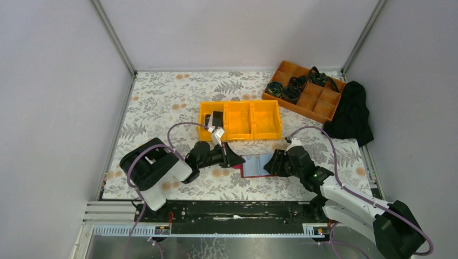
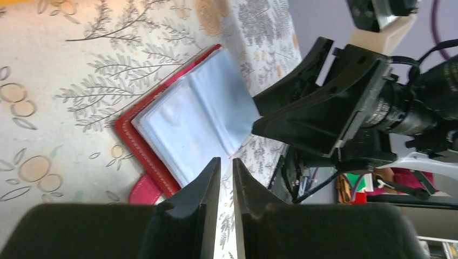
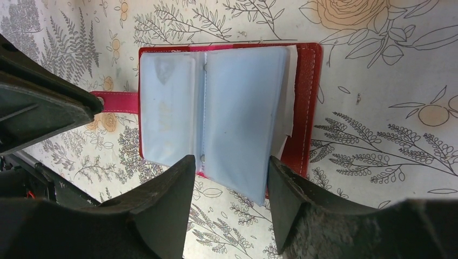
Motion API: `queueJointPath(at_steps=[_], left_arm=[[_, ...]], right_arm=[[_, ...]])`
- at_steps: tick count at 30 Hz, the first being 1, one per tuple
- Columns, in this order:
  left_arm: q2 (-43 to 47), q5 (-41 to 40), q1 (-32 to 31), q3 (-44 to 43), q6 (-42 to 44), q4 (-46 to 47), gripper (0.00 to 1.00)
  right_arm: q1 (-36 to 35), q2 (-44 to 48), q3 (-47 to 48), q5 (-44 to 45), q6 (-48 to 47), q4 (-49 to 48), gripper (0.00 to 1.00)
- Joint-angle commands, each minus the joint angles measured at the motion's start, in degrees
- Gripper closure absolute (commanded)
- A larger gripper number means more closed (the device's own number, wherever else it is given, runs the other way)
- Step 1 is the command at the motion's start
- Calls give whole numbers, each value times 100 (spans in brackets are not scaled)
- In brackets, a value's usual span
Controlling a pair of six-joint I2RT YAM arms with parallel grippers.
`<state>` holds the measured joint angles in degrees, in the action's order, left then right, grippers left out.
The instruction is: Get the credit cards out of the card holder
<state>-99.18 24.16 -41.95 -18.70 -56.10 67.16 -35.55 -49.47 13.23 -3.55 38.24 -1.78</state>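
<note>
Here, card holder [image 3: 227,102] open, right hand [image 3: 229,189] astride

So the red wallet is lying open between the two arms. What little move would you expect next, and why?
Probably the right gripper closes its jaws on the blue-grey sleeve pages to pin the card holder. Its jaws stand open, straddling the pages' near edge, while the left gripper, jaws nearly together, waits at the opposite edge. No card shows in the sleeves yet.
</note>
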Motion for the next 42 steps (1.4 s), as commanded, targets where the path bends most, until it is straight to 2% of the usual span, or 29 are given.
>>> queueJointPath(at_steps=[1,3,6,7,22,24,26,30,33,36,42], left_arm=[[200,-321,-13,-108,432,-934,79],[194,-466,-67,-167,509,-1186,77],[167,-849,-280,-339,598,-1715,57],[162,-934,-361,-388,618,-1818,54],[130,-1045,-642,-681,574,-2063,53],[191,-1021,-681,-740,565,-2114,55],[289,-1032,-729,-825,579,-2223,61],[462,-1074,-835,-1079,696,-2610,85],[504,-1082,-889,-1221,738,-2820,94],[474,-1061,-943,-1326,749,-2873,100],[401,-1024,-1059,-1562,782,-3004,100]], right_arm=[[22,42,265,209,-9,24,42],[22,-18,281,219,-9,-3,42],[22,-126,297,192,-27,-28,42],[22,-140,282,189,-27,-45,42],[22,-262,58,124,41,-321,42],[22,-333,36,85,39,-379,42],[22,-394,7,66,61,-445,42],[22,-480,-40,41,79,-570,42],[22,-540,-62,14,87,-635,42],[22,-555,-75,2,98,-661,42],[22,-428,-59,25,100,-563,42]])
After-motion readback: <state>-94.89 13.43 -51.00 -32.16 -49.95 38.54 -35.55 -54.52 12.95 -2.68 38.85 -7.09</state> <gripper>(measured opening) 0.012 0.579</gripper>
